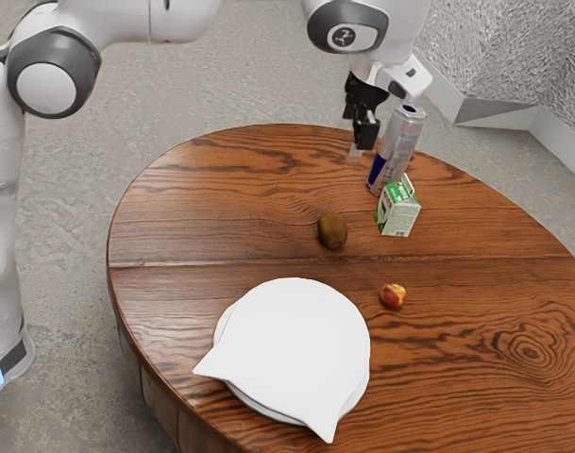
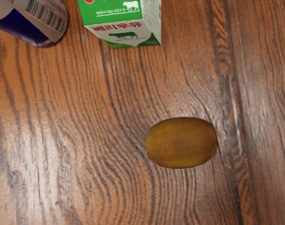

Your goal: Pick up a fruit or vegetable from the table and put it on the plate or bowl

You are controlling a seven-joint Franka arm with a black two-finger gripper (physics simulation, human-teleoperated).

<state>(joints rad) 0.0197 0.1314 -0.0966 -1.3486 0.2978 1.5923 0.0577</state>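
Hovering near table [image 1: 221, 189] far edge beside can [image 1: 394, 146], gripper [image 1: 364, 143], grip state was unreadable, kiwi [image 1: 332, 230] lay amid bare wood, carton [image 1: 397, 208] near, exterior view held plate [image 1: 259, 404], peach [image 1: 393, 296]

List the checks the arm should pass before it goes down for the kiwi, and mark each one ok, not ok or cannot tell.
1. The kiwi lies alone on the table, touching nothing: ok.
2. The kiwi sits in the wrist view, beneath the hand: ok.
3. The milk carton stands apart from the kiwi: ok.
4. Gap between the gripper and the can: cannot tell; they look adjacent in the exterior view.
5. The plate has no fruit on it: ok.
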